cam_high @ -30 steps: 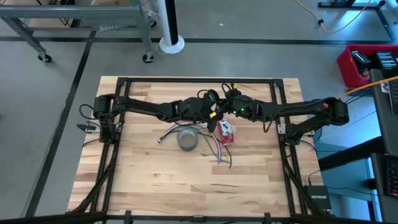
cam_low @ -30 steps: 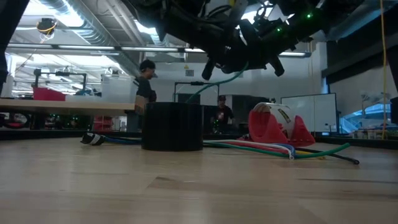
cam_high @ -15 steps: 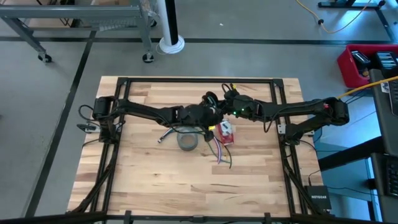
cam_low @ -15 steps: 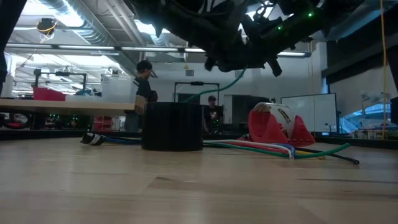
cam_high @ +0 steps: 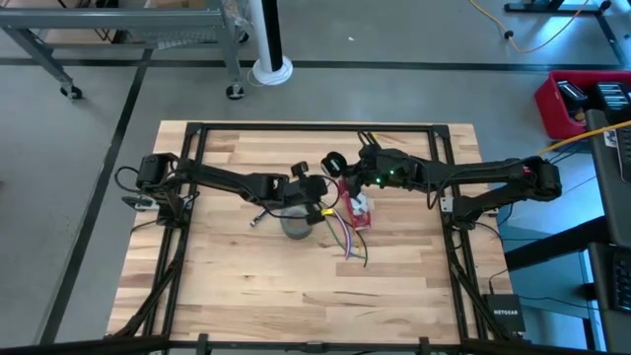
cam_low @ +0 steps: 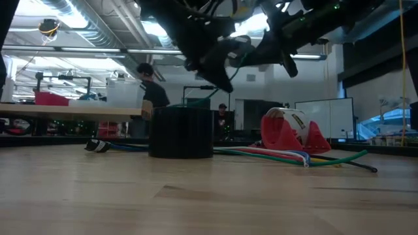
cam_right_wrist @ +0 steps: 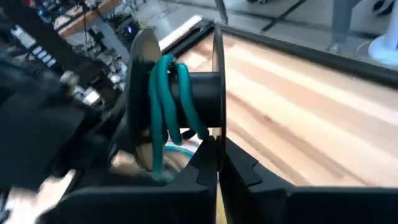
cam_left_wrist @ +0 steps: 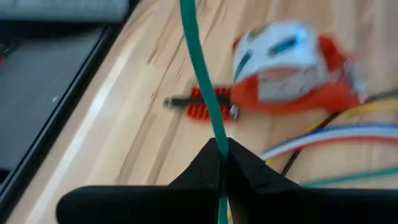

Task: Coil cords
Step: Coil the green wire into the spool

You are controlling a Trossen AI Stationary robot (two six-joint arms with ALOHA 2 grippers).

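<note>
A small black spool (cam_right_wrist: 202,93) with two flanges has green cord (cam_right_wrist: 166,102) wound on its hub. My right gripper (cam_right_wrist: 217,158) is shut on the spool and holds it above the table's middle (cam_high: 333,164). My left gripper (cam_left_wrist: 219,152) is shut on the green cord (cam_left_wrist: 202,81). It hovers just on the near left of the spool, above the grey tape roll (cam_high: 299,223). Several loose coloured cords (cam_high: 345,240) lie flat on the table under both grippers. My left gripper pinches the green cord (cam_left_wrist: 216,134) between its two shut fingertips. The cord runs on straight from the fingers, clear of the table. My right gripper pinches the rim of one spool flange (cam_right_wrist: 217,127) between its two fingers. The spool is lifted clear of the table, its axis about level.
A red and white tape dispenser (cam_high: 360,209) stands right of the tape roll, which shows as a dark cylinder in the low view (cam_low: 181,132). A small red part with a dark rod (cam_left_wrist: 202,102) lies beside it. A black cord end (cam_high: 256,220) lies left of the roll. People stand in the room behind.
My left gripper has gone from beside the spool toward the table's left and near edge, to above the tape roll, staying shut on the green cord. My right gripper has kept the spool about where it was.
</note>
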